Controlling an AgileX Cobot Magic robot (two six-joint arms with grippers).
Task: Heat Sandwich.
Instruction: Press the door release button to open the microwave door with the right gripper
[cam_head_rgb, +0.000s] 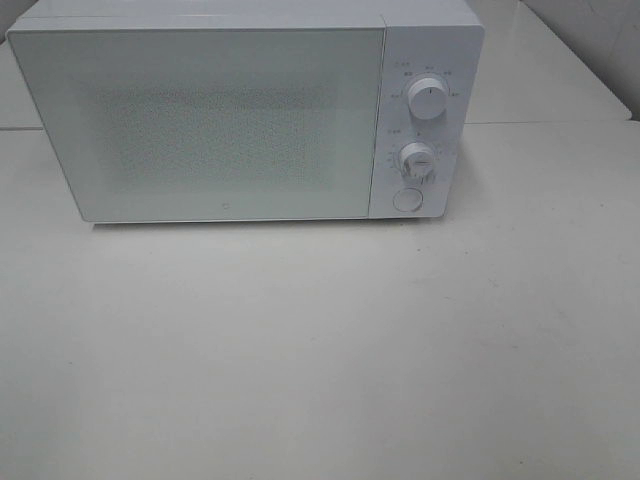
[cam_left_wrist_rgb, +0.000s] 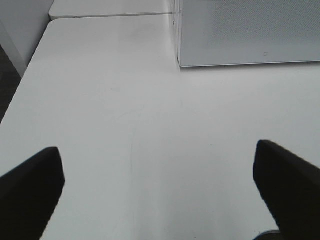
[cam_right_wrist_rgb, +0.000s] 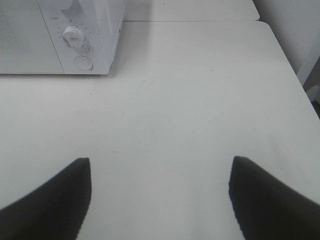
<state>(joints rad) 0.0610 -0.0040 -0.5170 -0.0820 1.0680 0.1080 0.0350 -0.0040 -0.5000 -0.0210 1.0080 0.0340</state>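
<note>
Left gripper (cam_left_wrist_rgb: 157, 150) sits nearest, jaws spread wide, nothing between them, bare table (cam_head_rgb: 300, 350) beneath; right gripper (cam_right_wrist_rgb: 160, 160) likewise spread and empty; microwave (cam_head_rgb: 245, 110) at the table's back, door (cam_head_rgb: 195, 125) shut; sandwich in no view, maybe behind that frosted door, cannot tell; my guess on handling: light, soft, layers slide and crush; pinch gently across opposite edges, through all layers, lift slowly.

Looks like a lab bench mocked up as a kitchen tbh: white microwave (cam_head_rgb: 200, 120) at 12 o'clock on plain white tables (cam_head_rgb: 320, 350) pushed edge to edge, seam (cam_head_rgb: 550, 122) at 2 o'clock.
</note>
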